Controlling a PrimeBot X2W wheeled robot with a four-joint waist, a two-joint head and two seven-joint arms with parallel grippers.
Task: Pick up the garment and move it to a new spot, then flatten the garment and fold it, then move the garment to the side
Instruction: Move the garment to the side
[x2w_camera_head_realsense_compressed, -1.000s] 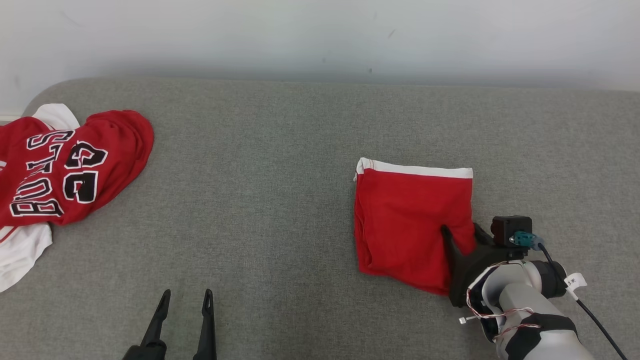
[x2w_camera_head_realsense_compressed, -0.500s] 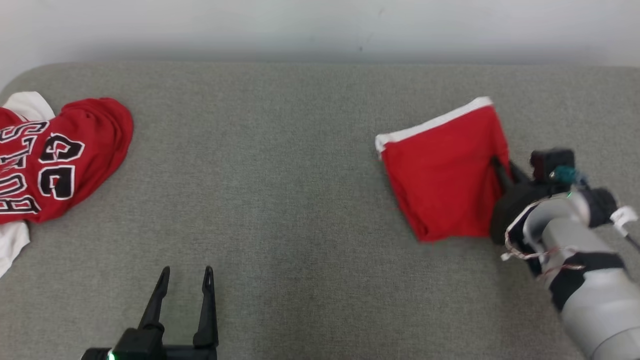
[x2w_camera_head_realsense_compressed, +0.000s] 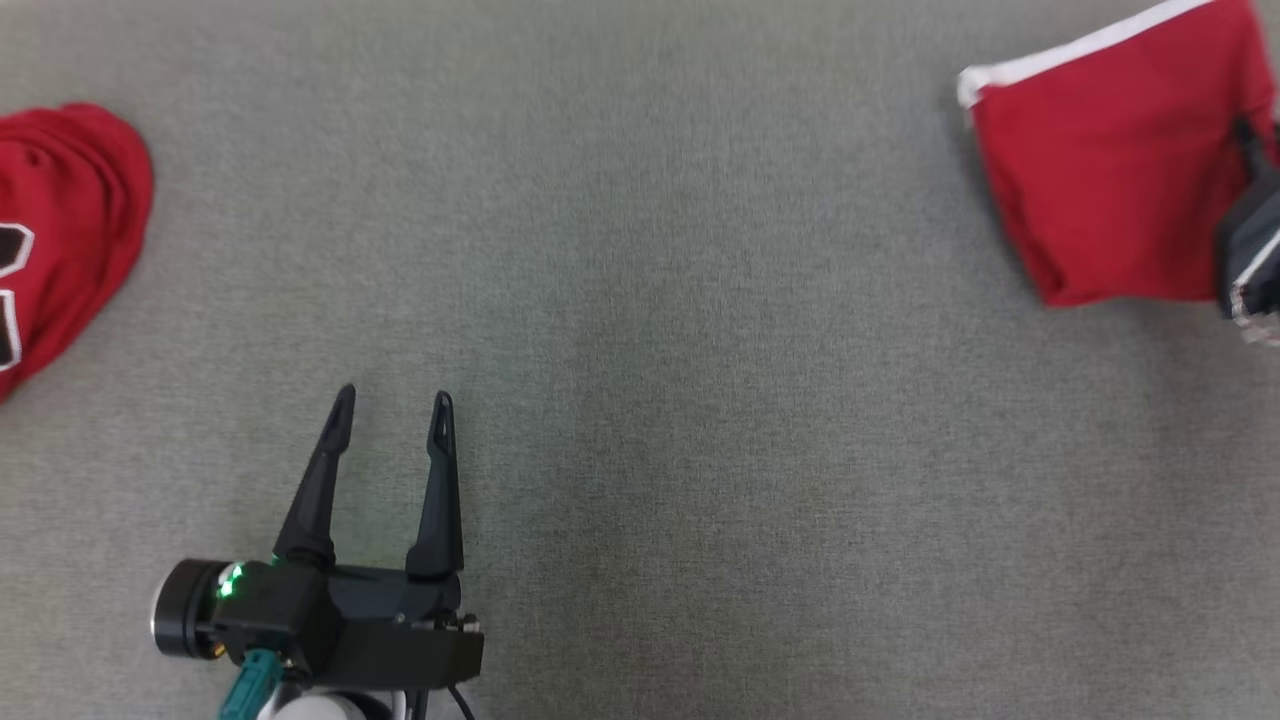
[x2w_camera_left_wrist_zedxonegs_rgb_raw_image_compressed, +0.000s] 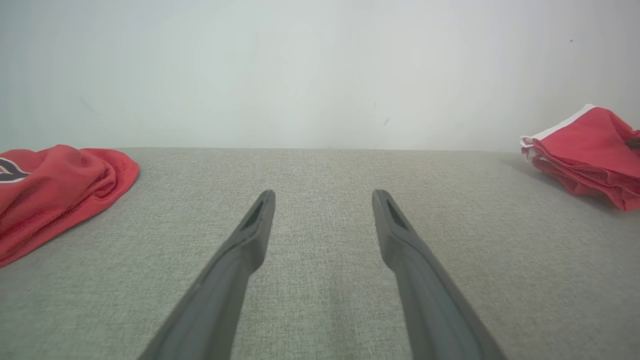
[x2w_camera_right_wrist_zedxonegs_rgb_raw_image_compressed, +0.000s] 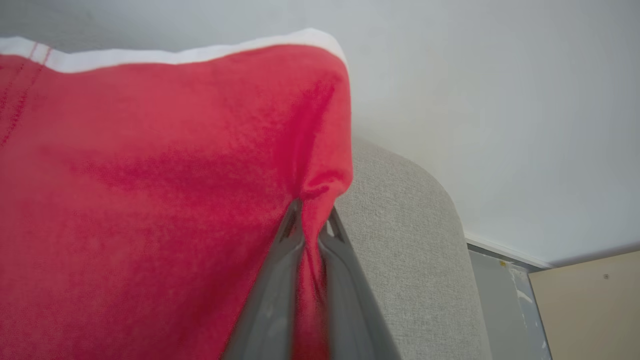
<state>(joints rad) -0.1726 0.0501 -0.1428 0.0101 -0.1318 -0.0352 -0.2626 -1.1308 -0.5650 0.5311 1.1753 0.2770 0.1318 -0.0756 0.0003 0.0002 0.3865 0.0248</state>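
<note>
The right gripper (x2w_camera_right_wrist_zedxonegs_rgb_raw_image_compressed: 312, 215) pinches an edge of the folded red cloth garment with white trim (x2w_camera_head_realsense_compressed: 1100, 180), far right on the grey fabric surface (x2w_camera_head_realsense_compressed: 700, 420). The left gripper (x2w_camera_head_realsense_compressed: 392, 405) stands spread, well away.

garment (x2w_camera_head_realsense_compressed: 1100, 170): far right of the bench (x2w_camera_head_realsense_compressed: 700, 300), its right edge pinched in the right hand (x2w_camera_right_wrist_zedxonegs_rgb_raw_image_compressed: 313, 212)
jersey (x2w_camera_head_realsense_compressed: 60, 230): far left on the bench, well apart from the garment
left hand (x2w_camera_head_realsense_compressed: 394, 394): over the bench's near part, left of middle, between jersey and garment, touching neither
wall (x2w_camera_left_wrist_zedxonegs_rgb_raw_image_compressed: 300, 75): behind the bench
</note>
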